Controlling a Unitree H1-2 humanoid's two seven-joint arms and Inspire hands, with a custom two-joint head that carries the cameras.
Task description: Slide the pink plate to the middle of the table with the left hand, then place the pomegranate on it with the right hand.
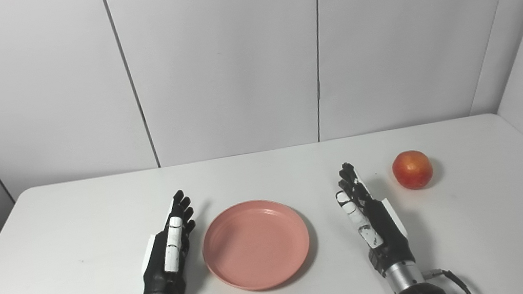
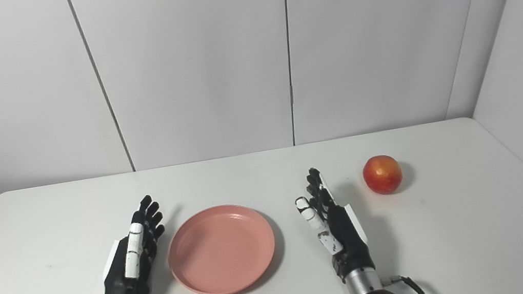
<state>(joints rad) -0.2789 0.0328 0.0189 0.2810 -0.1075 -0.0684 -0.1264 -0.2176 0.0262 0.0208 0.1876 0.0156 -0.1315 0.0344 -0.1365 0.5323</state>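
Pink plate (image 1: 256, 244) sits flat on the table (image 1: 60, 260), approx mid-table, nothing on it. Pomegranate (image 1: 412, 169) rests on the table to the right of the plate & further back, well apart from it, by itself.

Left hand (image 1: 169, 250) lies just beside the plate's left rim, not clearly touching; edge-on w/ thumb side up, fingers straight, pointing away from the robot, holding nothing. Right hand (image 1: 368, 219) is right of the plate w/ a gap to the rim, same edge-on pose, fingers extended & slightly spread, empty. Pomegranate is near its fingertips, off to the right, no contact. Both forearms enter from the bottom edge.

Table is white w/ rounded corners. Behind & at the sides: plain white wall panels (image 1: 222, 59) w/ dark vertical seams.
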